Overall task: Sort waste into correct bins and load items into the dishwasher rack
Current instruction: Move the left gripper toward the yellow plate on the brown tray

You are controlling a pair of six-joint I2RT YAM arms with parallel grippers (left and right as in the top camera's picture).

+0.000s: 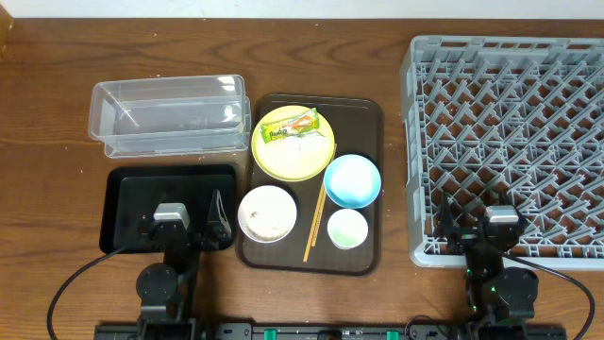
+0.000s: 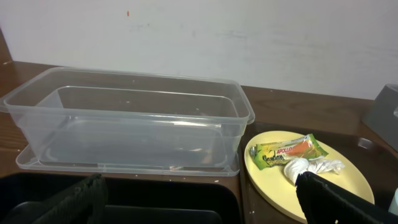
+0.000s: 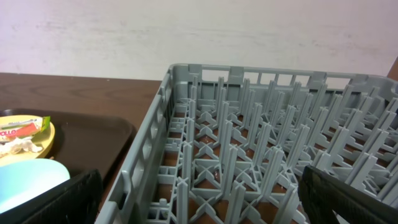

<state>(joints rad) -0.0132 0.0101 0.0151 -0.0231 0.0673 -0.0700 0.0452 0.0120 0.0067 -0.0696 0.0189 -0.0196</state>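
The yellow plate point(image 1: 294, 144) on the brown serving tray carries the green-and-orange wrapper point(image 1: 290, 127) and a white tissue point(image 2: 310, 168). Near it stand the light blue bowl point(image 1: 352, 180), the white bowl point(image 1: 267, 213) with rice grains, the pale cup point(image 1: 346, 229) and the chopsticks point(image 1: 314, 223). The clear tub point(image 1: 170, 116) sits above the black tray point(image 1: 132, 194). The grey rack point(image 1: 510, 142) is at the right. My left gripper point(image 1: 173, 225) is open and empty over the black tray. My right gripper point(image 1: 500, 229) is open and empty over the rack's front edge.
The dark brown serving tray point(image 1: 363, 118) lies in the middle between the bins and the rack. Bare wooden table point(image 1: 47, 142) surrounds everything. A pale wall stands behind the table in both wrist views.
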